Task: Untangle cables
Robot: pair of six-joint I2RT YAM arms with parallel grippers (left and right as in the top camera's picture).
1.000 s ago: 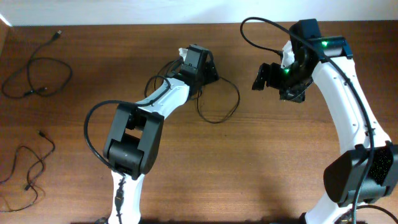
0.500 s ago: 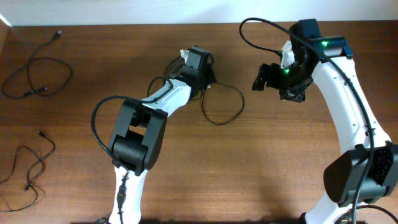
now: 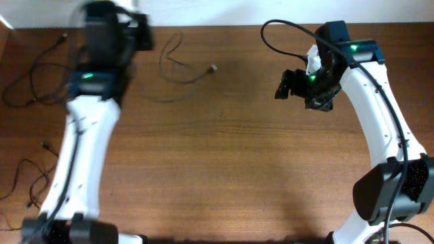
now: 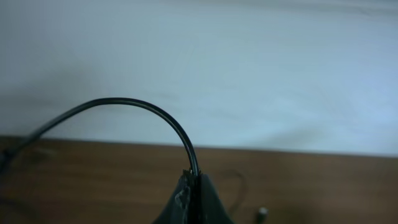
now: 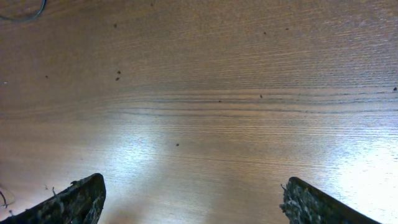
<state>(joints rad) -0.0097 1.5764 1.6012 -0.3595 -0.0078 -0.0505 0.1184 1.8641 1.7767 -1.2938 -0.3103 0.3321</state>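
My left gripper (image 3: 142,35) is blurred at the table's far left back and is shut on one thin black cable (image 3: 193,78). That cable trails off to the right and ends in a small plug (image 3: 213,68). In the left wrist view the cable (image 4: 137,104) arches up out of the shut left gripper (image 4: 194,186), and the plug (image 4: 262,213) lies on the wood beyond it. Two more cables lie at the left edge, a loop (image 3: 41,81) and a lower strand (image 3: 30,183). My right gripper (image 3: 288,85) hovers open at the back right with only bare wood between its fingers (image 5: 81,199).
The brown wooden table (image 3: 237,169) ends at a white wall along the back. A short arc of cable (image 5: 25,15) shows at the top left corner of the right wrist view. The right arm's own thick cable (image 3: 278,37) loops above it.
My left gripper shut on the cable near the table's middle back. It then swung fast to the far left, pulling the cable along, still curled. The right arm stayed still.
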